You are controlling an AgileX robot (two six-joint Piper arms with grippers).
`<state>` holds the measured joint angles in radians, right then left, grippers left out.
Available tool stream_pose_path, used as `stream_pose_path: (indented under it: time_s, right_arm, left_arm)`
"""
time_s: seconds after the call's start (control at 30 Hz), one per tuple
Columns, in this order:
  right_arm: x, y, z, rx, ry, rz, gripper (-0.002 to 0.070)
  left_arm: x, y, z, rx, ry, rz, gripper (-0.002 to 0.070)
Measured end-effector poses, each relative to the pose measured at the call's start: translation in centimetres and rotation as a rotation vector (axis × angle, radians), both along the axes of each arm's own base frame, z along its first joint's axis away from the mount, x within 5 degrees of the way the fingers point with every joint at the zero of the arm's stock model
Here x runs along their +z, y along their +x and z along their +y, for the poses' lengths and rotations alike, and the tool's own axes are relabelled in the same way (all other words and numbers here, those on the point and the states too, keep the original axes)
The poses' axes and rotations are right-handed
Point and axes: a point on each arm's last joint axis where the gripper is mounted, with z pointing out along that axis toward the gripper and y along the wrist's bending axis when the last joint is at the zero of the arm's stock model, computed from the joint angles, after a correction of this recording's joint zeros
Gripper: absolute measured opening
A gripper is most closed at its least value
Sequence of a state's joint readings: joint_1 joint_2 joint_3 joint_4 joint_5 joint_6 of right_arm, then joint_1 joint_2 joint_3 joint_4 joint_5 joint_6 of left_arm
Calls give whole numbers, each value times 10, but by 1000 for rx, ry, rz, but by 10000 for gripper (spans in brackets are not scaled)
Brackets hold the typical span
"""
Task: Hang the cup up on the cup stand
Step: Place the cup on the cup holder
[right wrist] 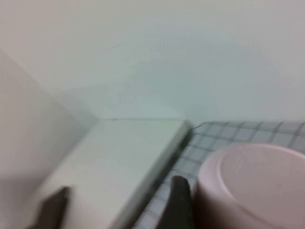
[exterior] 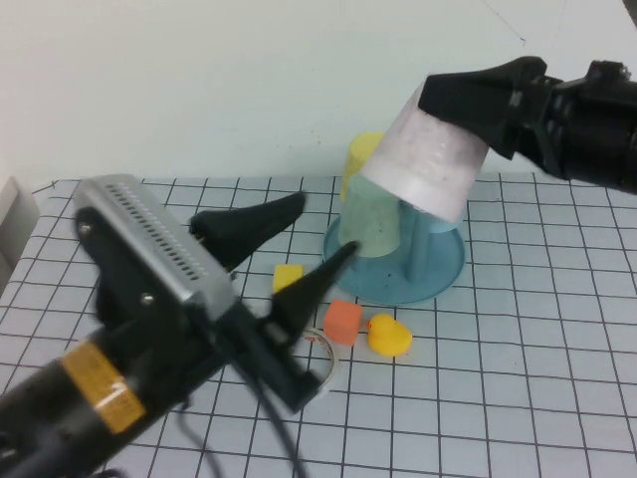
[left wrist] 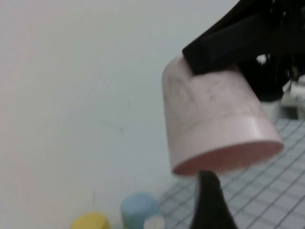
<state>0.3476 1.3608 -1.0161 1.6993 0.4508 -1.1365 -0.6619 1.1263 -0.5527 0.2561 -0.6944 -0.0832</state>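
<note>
The pale pink cup (exterior: 426,159) hangs upside down and tilted in the air, just above the pegs of the blue-teal cup stand (exterior: 443,269). My right gripper (exterior: 450,110) comes in from the right and is shut on the cup's base end. In the right wrist view one finger (right wrist: 178,202) presses the cup's (right wrist: 248,186) side; the other finger is hidden. My left gripper (exterior: 326,224) is open and empty, in front of and to the left of the stand. In the left wrist view the cup (left wrist: 214,124) fills the upper right.
A mint-green cup (exterior: 373,227) sits upside down on the stand, with a yellow cup (exterior: 360,154) behind it. A yellow block (exterior: 288,276), an orange block (exterior: 343,321) and a yellow duck (exterior: 388,336) lie before the stand. A white box (exterior: 15,214) stands far left.
</note>
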Motion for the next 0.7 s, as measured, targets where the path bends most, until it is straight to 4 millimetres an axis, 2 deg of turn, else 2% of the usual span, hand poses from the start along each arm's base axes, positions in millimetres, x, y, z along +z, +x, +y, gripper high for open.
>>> stream_pose_path:
  time_s: [0.07, 0.2, 0.27, 0.5, 0.7]
  right_arm:
    - [0, 3, -2, -25, -73, -69, 569]
    - [-2, 10, -10, -92, -250, -205, 569]
    - [-5, 14, -13, -126, -330, -247, 569]
    - [-25, 47, -8, -153, -464, -256, 569]
    - [-42, 82, 5, -145, -492, -235, 569]
  left_arm:
    - [4, -7, 9, 30, 42, 38, 328]
    - [9, -27, 34, 112, 145, 164, 97]
    - [10, -40, 48, 150, 195, 222, 41]
    - [9, -82, 96, 275, 351, 320, 4]
    - [9, -112, 132, 397, 286, 381, 0]
